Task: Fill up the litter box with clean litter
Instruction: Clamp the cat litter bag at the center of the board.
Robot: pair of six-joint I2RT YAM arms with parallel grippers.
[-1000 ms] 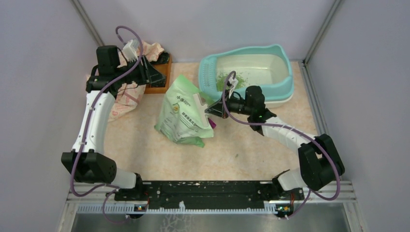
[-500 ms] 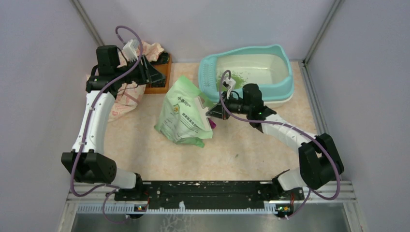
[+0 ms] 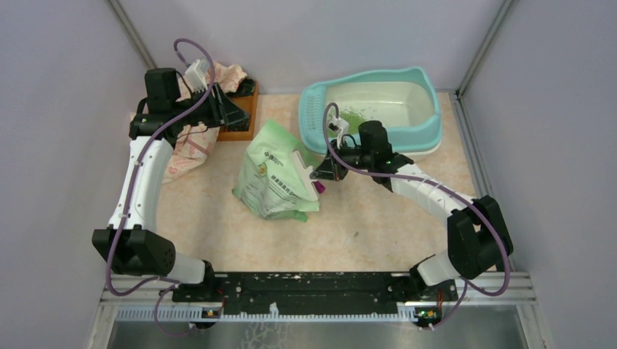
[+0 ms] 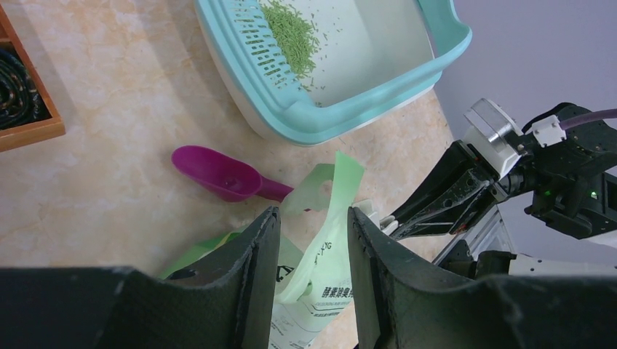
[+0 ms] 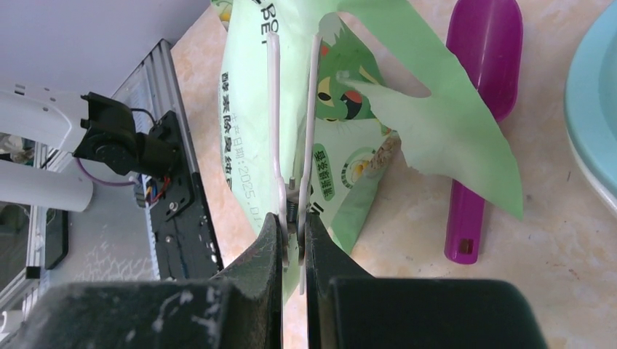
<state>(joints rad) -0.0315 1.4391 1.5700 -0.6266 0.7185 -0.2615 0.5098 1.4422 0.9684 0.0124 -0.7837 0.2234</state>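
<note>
The litter box [image 3: 313, 116] sits at the back of the table [image 3: 349, 225], on the right side. It has a blue-green rim and a white inside. The clean litter [image 4: 289, 29] is a small green pile inside the box, next to the end with the little holes. A few bits lie loose on the white floor of the box.

The right gripper [image 5: 293, 222] is pinched tight on the white strip at the top of the green bag [image 3: 273, 178]. The bag lies in the middle of the table, just beside the box. Its torn flap hangs open. I cannot tell if the bag is lifted a bit or just resting.

A purple scoop [image 4: 218, 174] lies on the table between the bag and the box, with its handle tucked under the flap.

The left gripper [image 4: 311, 218] is up at the back left, over a brown wooden tray [image 3: 240, 125] and a cloth [image 3: 189, 145]. Its fingers are apart and hold nothing.
</note>
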